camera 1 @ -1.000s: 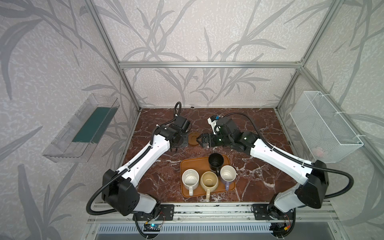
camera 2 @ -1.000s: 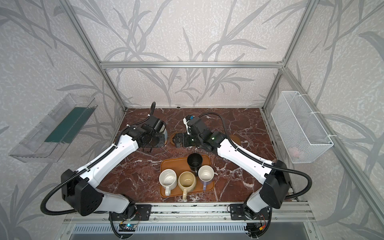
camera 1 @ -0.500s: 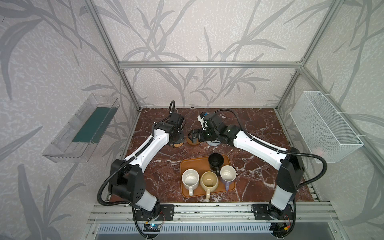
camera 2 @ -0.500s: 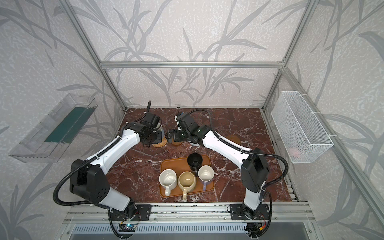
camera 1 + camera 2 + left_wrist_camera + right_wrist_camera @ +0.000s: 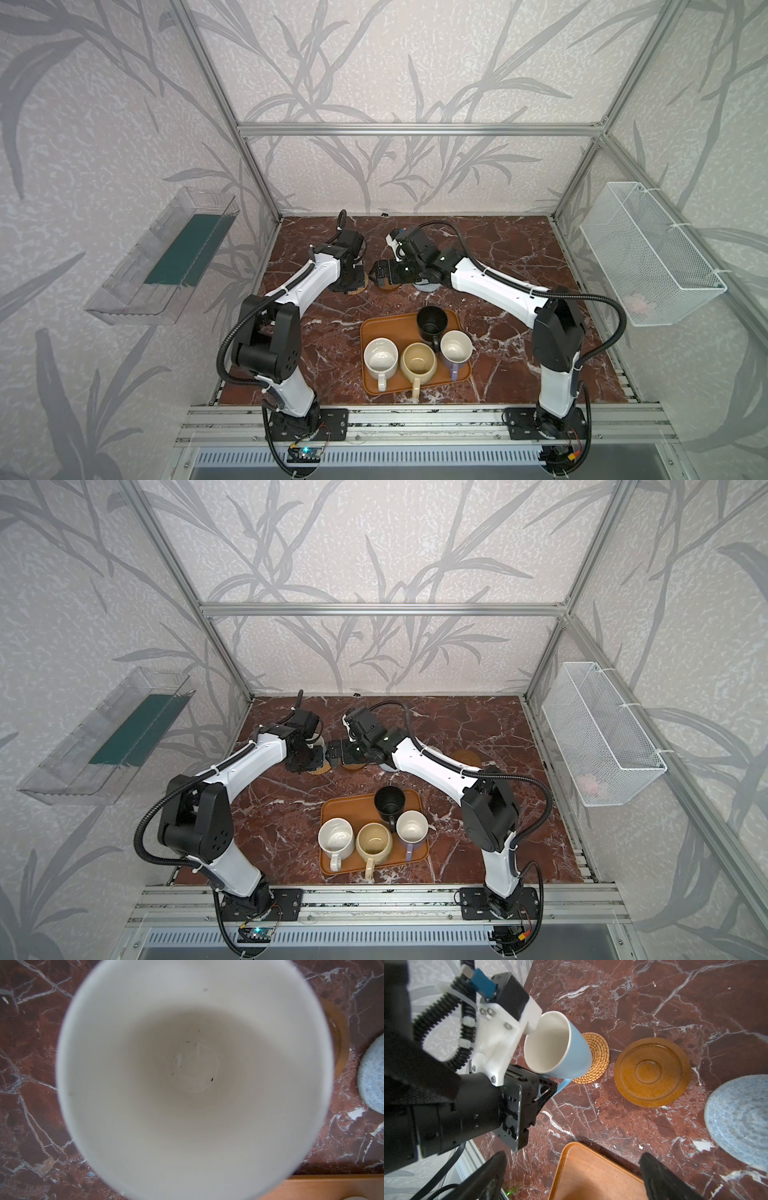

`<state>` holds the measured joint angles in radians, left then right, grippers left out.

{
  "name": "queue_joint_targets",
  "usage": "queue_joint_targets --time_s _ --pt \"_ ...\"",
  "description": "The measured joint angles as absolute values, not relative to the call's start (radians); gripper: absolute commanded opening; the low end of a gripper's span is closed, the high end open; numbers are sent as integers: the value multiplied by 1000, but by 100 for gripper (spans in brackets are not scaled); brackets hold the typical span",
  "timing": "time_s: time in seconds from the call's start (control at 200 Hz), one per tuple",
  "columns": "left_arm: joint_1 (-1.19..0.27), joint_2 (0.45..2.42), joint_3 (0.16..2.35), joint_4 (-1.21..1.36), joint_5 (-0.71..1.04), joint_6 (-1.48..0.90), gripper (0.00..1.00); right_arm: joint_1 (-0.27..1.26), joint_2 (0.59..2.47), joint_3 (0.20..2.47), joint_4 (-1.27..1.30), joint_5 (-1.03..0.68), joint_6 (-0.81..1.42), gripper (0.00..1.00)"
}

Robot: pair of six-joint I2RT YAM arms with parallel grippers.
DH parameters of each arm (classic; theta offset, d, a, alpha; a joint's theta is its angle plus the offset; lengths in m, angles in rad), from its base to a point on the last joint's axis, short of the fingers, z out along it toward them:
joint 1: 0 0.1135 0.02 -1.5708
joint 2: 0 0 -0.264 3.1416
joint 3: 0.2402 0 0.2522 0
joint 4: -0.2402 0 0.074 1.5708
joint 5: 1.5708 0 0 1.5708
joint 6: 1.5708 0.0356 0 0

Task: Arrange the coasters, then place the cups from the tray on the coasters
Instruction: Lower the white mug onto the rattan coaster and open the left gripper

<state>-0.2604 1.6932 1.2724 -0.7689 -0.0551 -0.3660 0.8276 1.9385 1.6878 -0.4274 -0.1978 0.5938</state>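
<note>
Over the tan woven coaster [image 5: 598,1057] my left gripper [image 5: 544,1093] has its jaws clenched on the handle of the light blue cup [image 5: 562,1047]. That cup is white inside and leans over. Its bottom edge is at the woven coaster, but I cannot tell if it sits flat on it. My left wrist view looks right down into the white inside of this cup [image 5: 193,1076].

Just beside the woven coaster lies a brown coaster [image 5: 652,1072], flat on the red marble surface [image 5: 675,1001]. Next to that one is the grey-blue rope coaster [image 5: 741,1120]. They lie close in a row and do not touch. In a top view one more brown coaster [image 5: 465,757] peeks out behind my right arm, farther to the right.

My right gripper [image 5: 571,1178] hangs above the brown coaster with its jaws spread wide, and nothing is in them. Its two black fingertips [image 5: 654,1172] show in my right wrist view, with a corner of the tray [image 5: 591,1176] between them.

Near the front of the surface sits the orange-brown tray [image 5: 376,328], well apart from the coasters. Four cups stand on it. These are the black cup [image 5: 432,324], the speckled white cup [image 5: 380,357], the cream-beige cup [image 5: 417,361] and the lavender cup [image 5: 455,347]. The three pale ones stand in a row, close together, with their handles to the front. The black one stands behind them.
</note>
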Motion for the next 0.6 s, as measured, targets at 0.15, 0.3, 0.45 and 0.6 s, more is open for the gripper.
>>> queue_joint_targets --time_s 0.15,0.3,0.45,0.6 --pt "-259 1700 1272 -752 -75 -349 0 827 1943 1688 -431 -203 593 99" --pt "-259 1700 1272 -733 -82 -338 0 822 1943 1677 -427 -209 593 99" --pt "-259 1708 1264 -710 -88 -333 0 816 1943 1646 -423 -216 593 99" --pt "-259 1725 1237 -689 -103 -333 0 810 1943 1623 -424 -219 593 99"
